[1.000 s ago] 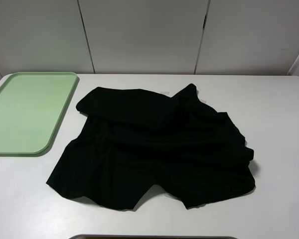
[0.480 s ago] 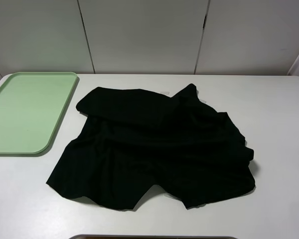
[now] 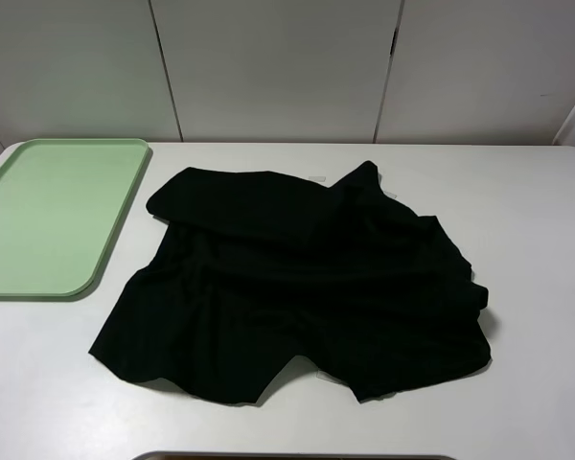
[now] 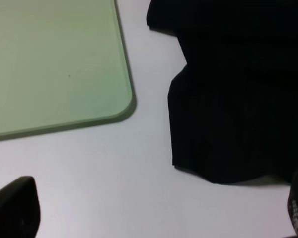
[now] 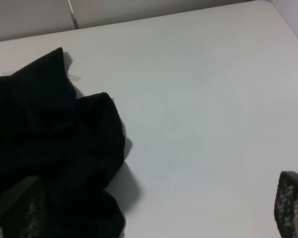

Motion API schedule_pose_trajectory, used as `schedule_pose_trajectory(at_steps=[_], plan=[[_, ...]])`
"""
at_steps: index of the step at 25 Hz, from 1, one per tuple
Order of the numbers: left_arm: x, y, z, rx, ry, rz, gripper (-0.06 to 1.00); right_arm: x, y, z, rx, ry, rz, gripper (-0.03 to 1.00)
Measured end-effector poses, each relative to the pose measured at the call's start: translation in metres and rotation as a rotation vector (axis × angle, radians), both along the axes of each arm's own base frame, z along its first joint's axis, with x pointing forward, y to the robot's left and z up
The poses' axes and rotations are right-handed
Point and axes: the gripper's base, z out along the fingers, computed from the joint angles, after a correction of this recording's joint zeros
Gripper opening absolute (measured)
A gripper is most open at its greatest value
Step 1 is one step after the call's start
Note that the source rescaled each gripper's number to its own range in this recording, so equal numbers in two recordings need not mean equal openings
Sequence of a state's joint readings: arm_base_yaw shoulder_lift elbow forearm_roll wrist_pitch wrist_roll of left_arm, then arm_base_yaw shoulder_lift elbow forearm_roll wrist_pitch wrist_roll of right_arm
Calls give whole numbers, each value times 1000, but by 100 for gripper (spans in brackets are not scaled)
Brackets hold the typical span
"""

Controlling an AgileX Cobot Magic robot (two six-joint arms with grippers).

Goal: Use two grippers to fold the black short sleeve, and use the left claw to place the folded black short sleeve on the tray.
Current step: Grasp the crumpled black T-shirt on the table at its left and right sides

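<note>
Left tool (image 4: 154, 210) and right tool (image 5: 154, 210) hang wide open, empty. Black short sleeve (image 3: 297, 278) lies crumpled on the tabletop (image 3: 517, 192) beside the tray (image 3: 48, 216). Pinch 2 hem corners and flatten before folding.

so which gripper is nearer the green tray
The left gripper: its view shows the tray; the right gripper sees only the black short sleeve and table.

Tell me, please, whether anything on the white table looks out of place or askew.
The black soft fabric short-sleeved T-shirt lies rumpled and crooked, its far edge turned over and its right side bunched in folds. The pale green rectangular plastic tray to its left looks fine; nothing is spilled or damaged.
</note>
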State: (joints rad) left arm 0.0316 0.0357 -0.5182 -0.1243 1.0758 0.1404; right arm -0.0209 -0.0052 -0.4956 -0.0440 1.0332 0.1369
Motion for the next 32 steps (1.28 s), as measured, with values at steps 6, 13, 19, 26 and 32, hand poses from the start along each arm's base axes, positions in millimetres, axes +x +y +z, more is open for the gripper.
schedule_pose_trajectory(at_steps=[6, 13, 19, 26, 32], plan=[[23, 1, 46, 2, 59, -4, 100, 7, 0, 30, 0, 7, 0, 100], [74, 1, 101, 52, 194, -77, 100, 59, -1, 73, -67, 162, 45, 100], [103, -8, 118, 223, 224, -252, 100, 118, 3, 79, -181, 336, 190, 100], [128, -36, 108, 536, 248, -516, 100, 180, 37, 63, -355, 493, 455, 100], [149, -62, 91, 675, 316, -648, 100, 217, 67, 31, -498, 595, 615, 100]])
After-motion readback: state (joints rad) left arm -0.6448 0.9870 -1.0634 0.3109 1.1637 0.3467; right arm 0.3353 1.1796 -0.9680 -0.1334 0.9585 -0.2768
